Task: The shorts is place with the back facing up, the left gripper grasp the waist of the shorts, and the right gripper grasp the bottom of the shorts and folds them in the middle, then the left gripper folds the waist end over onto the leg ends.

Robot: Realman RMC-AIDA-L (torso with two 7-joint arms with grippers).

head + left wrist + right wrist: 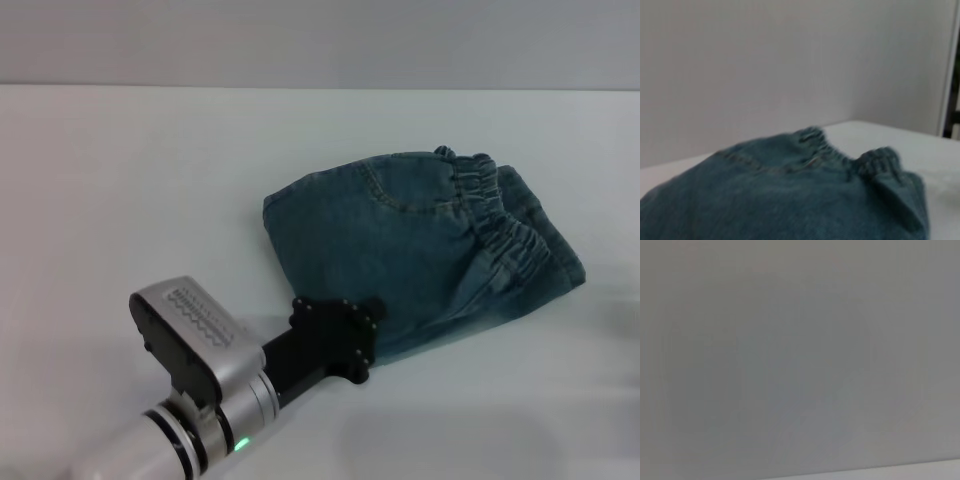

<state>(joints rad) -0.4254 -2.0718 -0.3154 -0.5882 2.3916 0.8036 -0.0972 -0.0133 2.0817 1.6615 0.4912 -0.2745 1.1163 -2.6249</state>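
Head view: folded blue denim shorts [420, 250] lie on a plain white tabletop [120, 180], right of centre, bundled into a compact, roughly rectangular stack. The left gripper [368, 340], a black two-fingered claw w/ screw heads on a silver-white arm carrying black rings and a green glowing dot, comes in from the lower left; its tip meets the near lower edge of the denim stack, touching or just beside it. Finger state: cannot tell, since the black body hides the fingertips and the cloth edge there.

The puckered, gathered elastic waist of the shorts [500, 220] lies on top toward the right side of the stack, away from the gripper, in two ruffled ridges. A curved stitched seam, prob. a back pocket edge, runs across the upper fold. Leg hems are not made out; they may be under the folded layers.

Left wrist view: close on the denim [790, 200], faded mid-blue twill w/ a stitched seam and the ruffled waistband [840, 155] at its far edge, grey wall behind; own fingers not seen.

Right wrist view: only a flat grey surface; the right gripper appears in no view.
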